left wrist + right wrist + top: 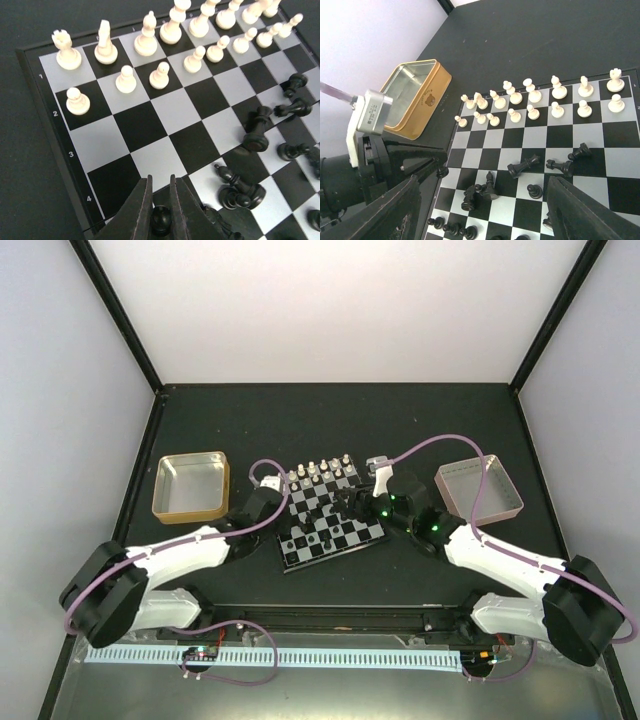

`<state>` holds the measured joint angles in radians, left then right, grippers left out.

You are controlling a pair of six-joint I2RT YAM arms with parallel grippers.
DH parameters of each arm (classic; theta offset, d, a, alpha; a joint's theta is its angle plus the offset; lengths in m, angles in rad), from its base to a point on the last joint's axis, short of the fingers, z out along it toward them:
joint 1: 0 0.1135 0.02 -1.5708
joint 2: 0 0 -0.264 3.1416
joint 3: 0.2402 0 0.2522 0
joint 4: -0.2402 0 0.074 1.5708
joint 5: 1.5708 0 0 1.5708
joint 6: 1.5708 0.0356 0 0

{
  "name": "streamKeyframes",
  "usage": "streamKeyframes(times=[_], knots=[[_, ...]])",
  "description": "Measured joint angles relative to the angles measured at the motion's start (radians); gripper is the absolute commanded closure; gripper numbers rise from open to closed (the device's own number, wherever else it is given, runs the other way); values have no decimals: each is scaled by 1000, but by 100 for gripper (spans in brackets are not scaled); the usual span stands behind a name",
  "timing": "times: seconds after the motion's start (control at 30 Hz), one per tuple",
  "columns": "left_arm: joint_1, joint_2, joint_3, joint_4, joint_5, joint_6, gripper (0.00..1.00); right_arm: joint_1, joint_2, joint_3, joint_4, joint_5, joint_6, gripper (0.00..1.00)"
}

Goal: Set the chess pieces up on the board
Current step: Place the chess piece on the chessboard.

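The board [345, 502] lies between my arms. White chess pieces [150, 40] stand in two rows along its far side [535, 100]. Black chess pieces lie tumbled on the middle squares, among them a fallen queen [522, 166] and a leaning bishop [230, 177]. A few black pawns [450, 227] stand in a row at the near left corner. My left gripper [160, 182] hangs over the board's left edge, shut on a black pawn [161, 220]. My right gripper [485, 185] hovers above the black pieces, wide open and holding nothing.
A gold tin [190, 485] sits left of the board and also appears in the right wrist view [415, 97]. A shallow pinkish tray [478, 488] sits right of the board. Dark matting covers the table [330, 420], with white walls around it.
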<state>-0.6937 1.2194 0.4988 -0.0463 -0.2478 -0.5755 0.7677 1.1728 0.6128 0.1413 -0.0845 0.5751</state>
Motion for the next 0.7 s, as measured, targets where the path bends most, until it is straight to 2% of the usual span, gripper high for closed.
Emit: streamKeyframes(times=[0.17,0.43,0.53,0.7], knots=[[-30,79,-22,69,-27,2,88,0,0,0,-11,6,-1,30],[-60,92,-32,61,-40,-7,49,-1,0,0,-17,14,-2,31],[-60,47,-10,-31,-36,-22,44,-1,0,0,-20,14,-1,30],[-53,17,102,-179,-3,-42,46,-3,0,0,-23,14,0,31]])
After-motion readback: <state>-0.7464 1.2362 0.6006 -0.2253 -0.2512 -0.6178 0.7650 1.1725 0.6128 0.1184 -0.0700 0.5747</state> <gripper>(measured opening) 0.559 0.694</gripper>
